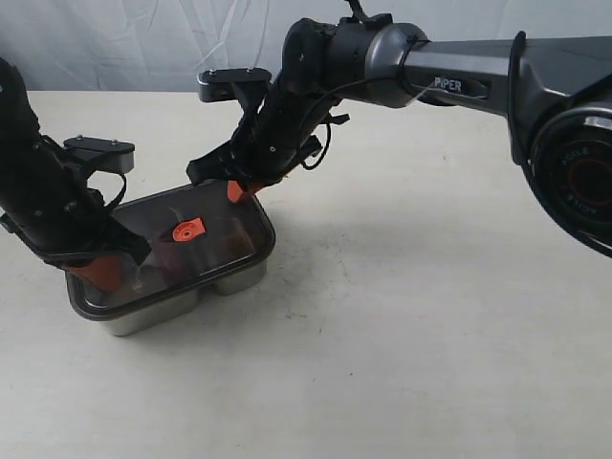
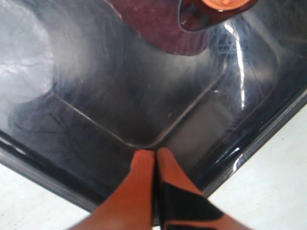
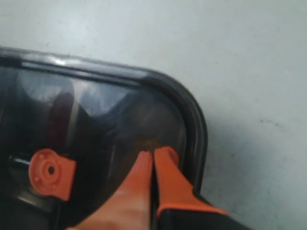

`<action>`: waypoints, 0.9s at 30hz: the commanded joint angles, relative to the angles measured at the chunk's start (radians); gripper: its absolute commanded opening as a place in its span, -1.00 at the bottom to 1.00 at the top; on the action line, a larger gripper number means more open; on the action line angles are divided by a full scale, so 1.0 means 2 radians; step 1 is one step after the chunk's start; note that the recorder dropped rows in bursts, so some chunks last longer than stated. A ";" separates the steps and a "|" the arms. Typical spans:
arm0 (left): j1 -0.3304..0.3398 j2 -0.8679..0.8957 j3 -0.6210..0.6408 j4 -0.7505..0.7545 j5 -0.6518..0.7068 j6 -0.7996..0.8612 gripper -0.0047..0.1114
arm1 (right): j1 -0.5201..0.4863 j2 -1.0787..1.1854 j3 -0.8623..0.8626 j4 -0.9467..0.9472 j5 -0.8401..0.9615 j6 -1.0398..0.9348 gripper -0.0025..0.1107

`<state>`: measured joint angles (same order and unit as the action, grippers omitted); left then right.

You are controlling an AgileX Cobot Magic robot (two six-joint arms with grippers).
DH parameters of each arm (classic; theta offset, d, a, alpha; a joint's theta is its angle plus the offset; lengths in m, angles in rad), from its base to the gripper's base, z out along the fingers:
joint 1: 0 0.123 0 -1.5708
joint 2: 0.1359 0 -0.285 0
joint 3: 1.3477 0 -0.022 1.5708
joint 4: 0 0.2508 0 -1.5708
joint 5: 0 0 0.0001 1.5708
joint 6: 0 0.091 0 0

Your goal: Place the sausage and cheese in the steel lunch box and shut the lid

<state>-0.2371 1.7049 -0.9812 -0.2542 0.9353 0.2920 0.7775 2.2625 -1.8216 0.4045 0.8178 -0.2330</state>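
The dark translucent lid (image 1: 215,222) lies on top of the steel lunch box (image 1: 143,316), its orange valve tab (image 1: 187,229) at the centre. My left gripper (image 1: 103,270) is shut, with its orange tips resting on the lid's near-left corner (image 2: 120,96). At the far-right corner of the lid (image 3: 195,127), my right gripper (image 1: 235,189) is also shut, tips touching the surface. A dark red shape under the lid (image 2: 163,28) looks like the sausage. The cheese does not show clearly through the lid.
The lunch box stands on a pale table (image 1: 411,325). A white cloth backdrop (image 1: 143,38) hangs behind. The right arm's dark body (image 1: 459,81) stretches across the upper right, above the table.
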 commanded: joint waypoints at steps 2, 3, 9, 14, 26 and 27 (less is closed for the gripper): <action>-0.001 0.017 0.009 0.004 0.000 -0.001 -0.92 | 0.001 -0.005 0.016 -0.007 0.014 -0.002 -0.97; -0.001 0.017 0.008 0.004 -0.003 -0.001 -0.92 | 0.001 -0.004 0.020 -0.008 0.012 -0.002 -0.97; -0.001 -0.035 -0.009 0.001 -0.047 -0.001 -0.92 | 0.001 -0.031 0.032 -0.032 0.007 -0.002 -0.97; -0.001 -0.167 -0.009 0.042 -0.112 -0.018 -0.92 | 0.001 -0.117 0.036 -0.087 0.030 0.005 -0.97; -0.001 -0.499 0.042 0.093 -0.185 -0.107 -0.92 | 0.002 -0.399 0.334 -0.030 -0.172 0.015 -0.97; -0.001 -0.522 0.055 0.089 -0.185 -0.107 -0.92 | 0.002 -0.418 0.369 -0.025 -0.204 0.015 -0.97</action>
<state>-0.2371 0.7710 -0.9261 -0.0547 0.5743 0.0932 0.7824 1.5108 -1.2404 0.3136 0.5661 -0.2025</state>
